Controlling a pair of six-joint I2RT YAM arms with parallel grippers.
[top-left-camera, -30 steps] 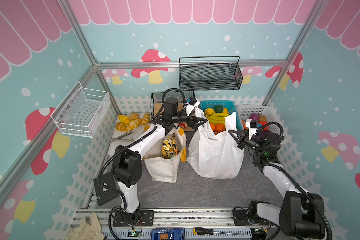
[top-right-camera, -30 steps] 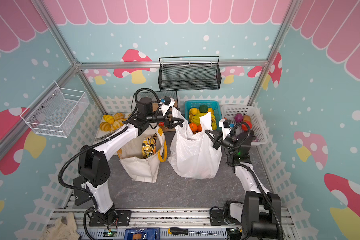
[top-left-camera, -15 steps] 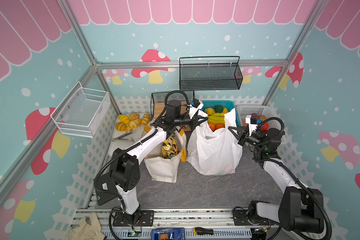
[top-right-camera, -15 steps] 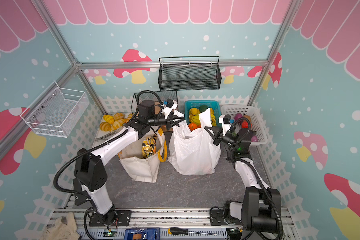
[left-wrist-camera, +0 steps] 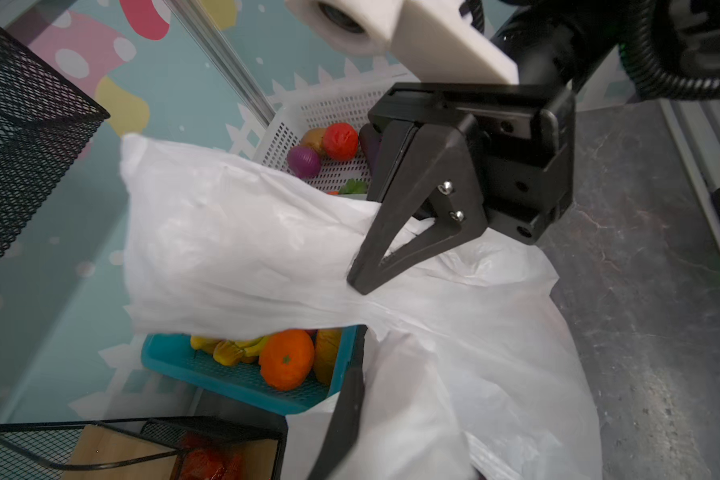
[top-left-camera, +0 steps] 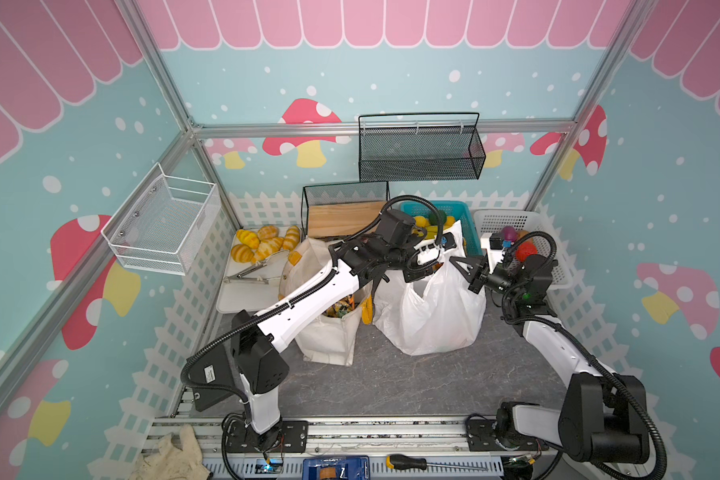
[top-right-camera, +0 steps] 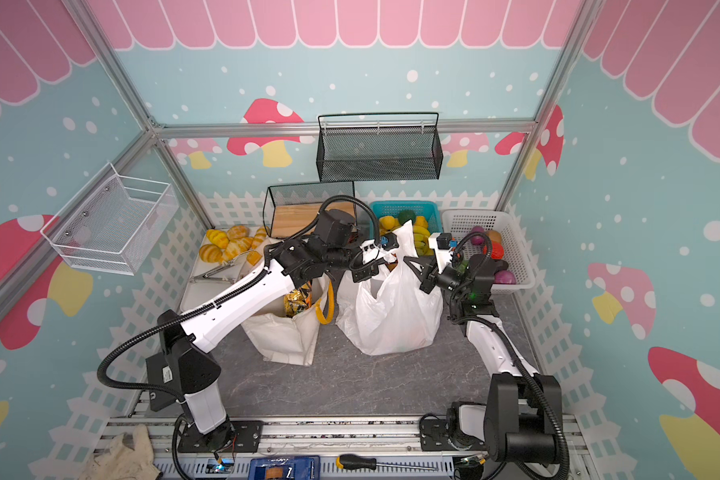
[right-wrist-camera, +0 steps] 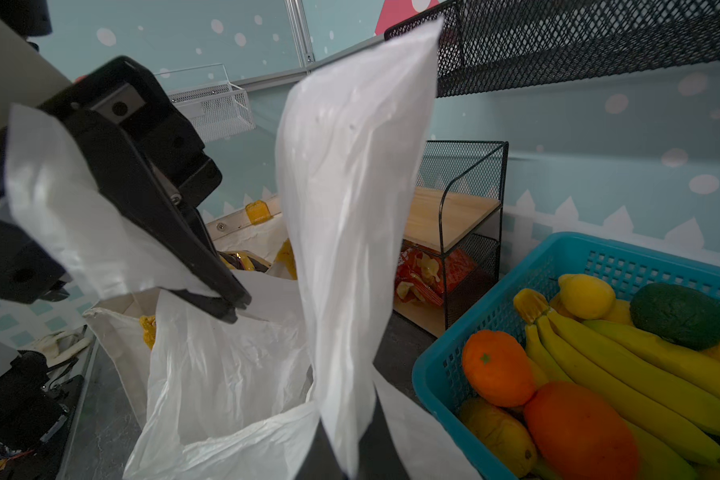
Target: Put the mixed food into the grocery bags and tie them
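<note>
Our left claw (top-left-camera: 421, 269) is clamped on one handle of the plastic bag (top-left-camera: 433, 320), at 9 o'clock of its mouth. Our right claw (top-left-camera: 458, 262) is clamped on the other handle at 3 o'clock. The bag stands on the worktop (top-left-camera: 391, 382), just beside the tote (top-left-camera: 329, 340). We judge the tie needs the handles crossed over the mouth.

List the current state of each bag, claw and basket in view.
white plastic bag: upright, mouth open, handles untied.
left claw: shut on one bag handle.
right claw: shut on the other handle.
canvas tote: upright, open, snack packets inside.
teal basket: holds fruit.
white basket: holds toy vegetables.
</note>
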